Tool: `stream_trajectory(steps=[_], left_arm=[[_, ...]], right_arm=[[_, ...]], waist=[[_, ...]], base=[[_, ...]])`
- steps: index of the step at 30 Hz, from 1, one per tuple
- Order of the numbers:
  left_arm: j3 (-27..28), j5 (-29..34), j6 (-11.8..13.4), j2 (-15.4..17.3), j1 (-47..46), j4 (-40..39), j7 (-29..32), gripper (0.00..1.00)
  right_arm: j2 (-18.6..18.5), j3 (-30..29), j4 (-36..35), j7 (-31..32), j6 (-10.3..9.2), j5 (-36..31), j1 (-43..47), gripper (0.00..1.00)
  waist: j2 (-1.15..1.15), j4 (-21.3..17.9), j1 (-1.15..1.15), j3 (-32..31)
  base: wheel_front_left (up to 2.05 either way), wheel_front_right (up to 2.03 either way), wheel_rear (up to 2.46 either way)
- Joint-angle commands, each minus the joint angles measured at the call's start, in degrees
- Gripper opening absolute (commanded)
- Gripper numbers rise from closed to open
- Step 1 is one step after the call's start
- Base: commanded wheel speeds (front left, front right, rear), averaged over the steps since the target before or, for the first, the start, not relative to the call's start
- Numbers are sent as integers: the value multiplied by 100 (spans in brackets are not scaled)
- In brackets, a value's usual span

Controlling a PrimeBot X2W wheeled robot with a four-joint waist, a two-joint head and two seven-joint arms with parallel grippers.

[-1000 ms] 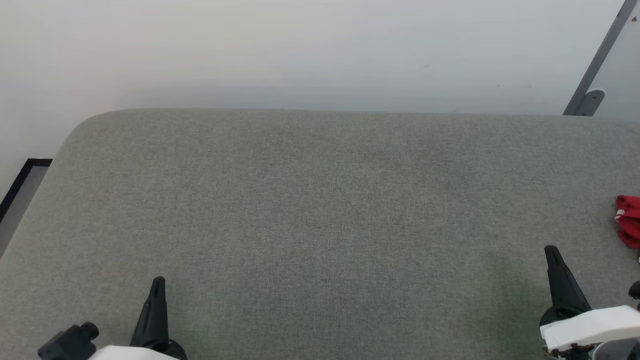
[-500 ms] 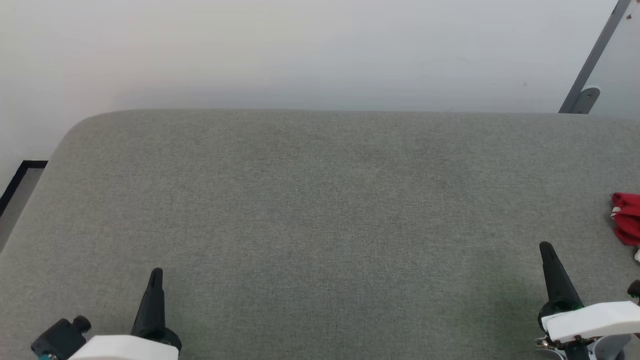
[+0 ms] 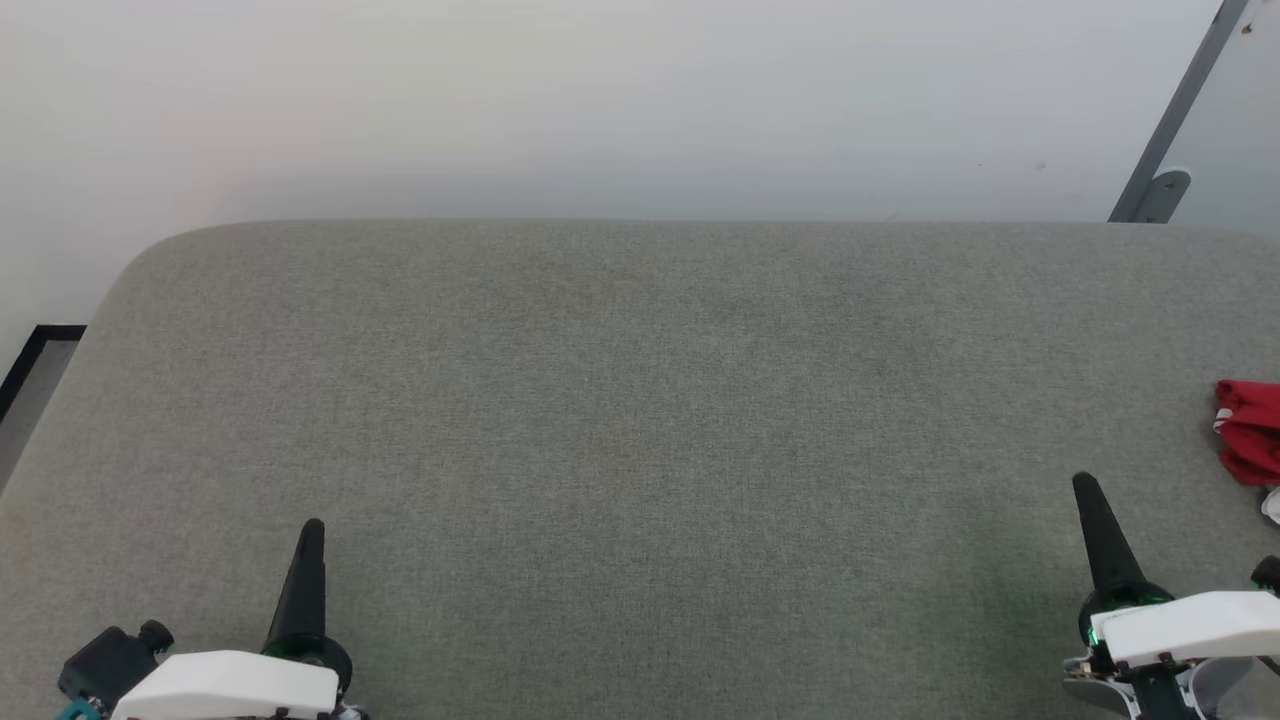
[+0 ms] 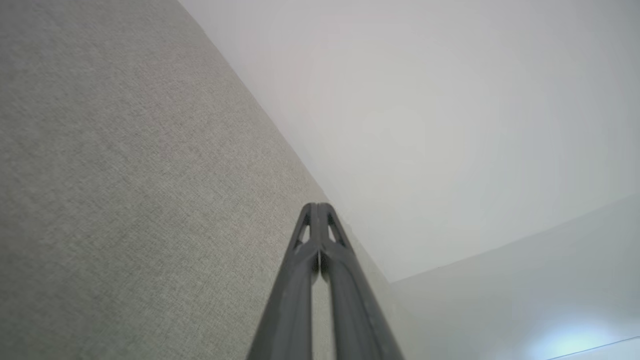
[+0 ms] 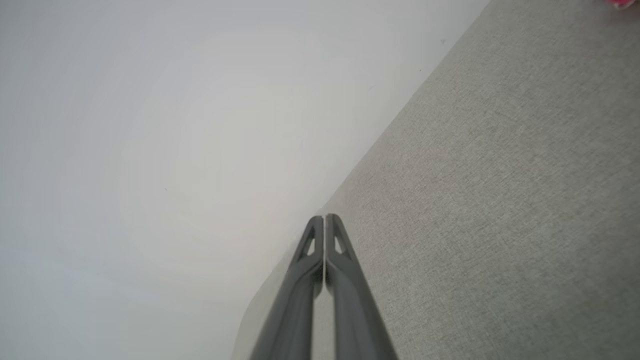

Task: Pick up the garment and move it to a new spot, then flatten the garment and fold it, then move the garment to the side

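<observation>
The red garment (image 3: 1250,432) lies bunched at the far right edge of the head view on the grey fabric surface (image 3: 640,420), cut off by the frame; a sliver of it (image 5: 622,3) shows at the top right corner of the right wrist view. My left gripper (image 3: 312,528) is at the lower left, shut and holding nothing; its fingers meet at the tips (image 4: 316,206). At the lower right my right gripper (image 3: 1082,484) is shut and empty too, tips together (image 5: 324,218), a short way left of and nearer than the garment.
A pale wall (image 3: 600,100) rises behind the surface's far edge. A grey metal strut with a bracket (image 3: 1160,190) stands at the back right. Dark-edged floor (image 3: 30,380) shows past the rounded left corner.
The head camera has shifted, so the scene slides slightly left and up. Both grippers show a bit higher in the picture, still shut. The garment lies as before.
</observation>
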Motion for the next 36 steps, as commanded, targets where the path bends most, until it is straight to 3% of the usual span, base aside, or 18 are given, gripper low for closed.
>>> stream_trajectory(steps=[1, 36], left_arm=[[37, -137, 1, 2, -164, -32, 47, 0], [186, -1857, 2, -66, -517, 182, 539, 0]], right_arm=[[8, -9, -43, 36, 2, 127, -136, 0], [238, -95, 152, 380, 2, 1609, -370, 0]], waist=[[0, -5, 0, 1], [0, -142, 0, 21]], base=[[0, 0, 0], [0, 0, 0]])
